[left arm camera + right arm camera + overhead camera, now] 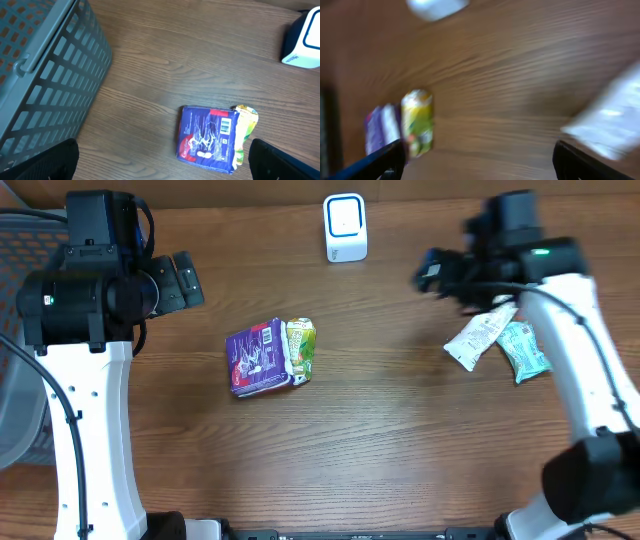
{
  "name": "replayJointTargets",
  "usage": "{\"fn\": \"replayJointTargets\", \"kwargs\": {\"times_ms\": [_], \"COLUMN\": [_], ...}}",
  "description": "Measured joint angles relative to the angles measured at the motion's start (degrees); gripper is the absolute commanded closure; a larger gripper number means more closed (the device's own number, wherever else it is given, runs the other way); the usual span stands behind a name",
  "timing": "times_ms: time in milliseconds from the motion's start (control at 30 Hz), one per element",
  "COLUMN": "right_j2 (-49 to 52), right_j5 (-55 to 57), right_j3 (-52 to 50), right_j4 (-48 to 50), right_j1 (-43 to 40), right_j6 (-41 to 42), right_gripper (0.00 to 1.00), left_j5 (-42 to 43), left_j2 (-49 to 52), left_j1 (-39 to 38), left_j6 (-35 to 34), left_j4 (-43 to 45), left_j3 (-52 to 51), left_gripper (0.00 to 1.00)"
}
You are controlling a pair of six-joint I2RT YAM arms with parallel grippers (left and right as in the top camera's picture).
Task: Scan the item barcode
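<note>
Right gripper [432, 272]: it hangs above the table [380, 440] on the right side. In the wrist view its two fingers [375, 162] stand wide apart, there is only bare wood between them, and it grips nothing. This view is blurred.
White packet [480, 335]: it lies flat on the table, just beside the right gripper on the near side, partly under the white arm. Its long axis is diagonal: one end points to the far right, the other to the near left. I cannot find a barcode on it.
Teal packet [523, 350]: it lies just right of the white packet and seems to touch it at the far end. Its long axis runs from far left to near right, so the two packets open like a V.
Scanner [345, 227]: small and white, it stands at the far edge near the middle, well apart from all the packets.
Purple packet [258, 358]: it lies flat near the table's centre. Its long axis runs almost far to near, a little tilted. A barcode [227, 125] shows on its upper face, beside the green packet.
Green packet [300, 350]: it touches the right edge of the purple packet, with its long axis parallel to it.
Left gripper [188, 280]: its fingers [50, 160] are fully spread and empty. It is above the table, to the far left of the purple packet.
Basket [60, 65]: grey, with a grid wall, at the left edge.
</note>
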Motion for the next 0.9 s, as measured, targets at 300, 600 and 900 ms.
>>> {"fn": "replayJointTargets", "kwargs": {"times_ms": [300, 600, 900], "right_j2": [10.6, 16.7, 18.5], "right_j5": [-4.1, -4.3, -3.7], "right_j3": [0.0, -0.1, -0.1], "right_j4": [5.2, 13.6, 18.5], "right_j1": [20.2, 28.1, 31.8], "right_j6": [8.0, 15.9, 18.3], "right_gripper": [0.06, 0.11, 0.22], "left_j5": [0.0, 0.0, 0.0], "left_j2": [0.0, 0.0, 0.0], "left_j1": [0.0, 0.0, 0.0], "left_j6": [0.0, 0.0, 0.0], "left_j4": [0.0, 0.0, 0.0], "left_j3": [0.0, 0.0, 0.0], "left_gripper": [0.01, 0.0, 0.01]}}
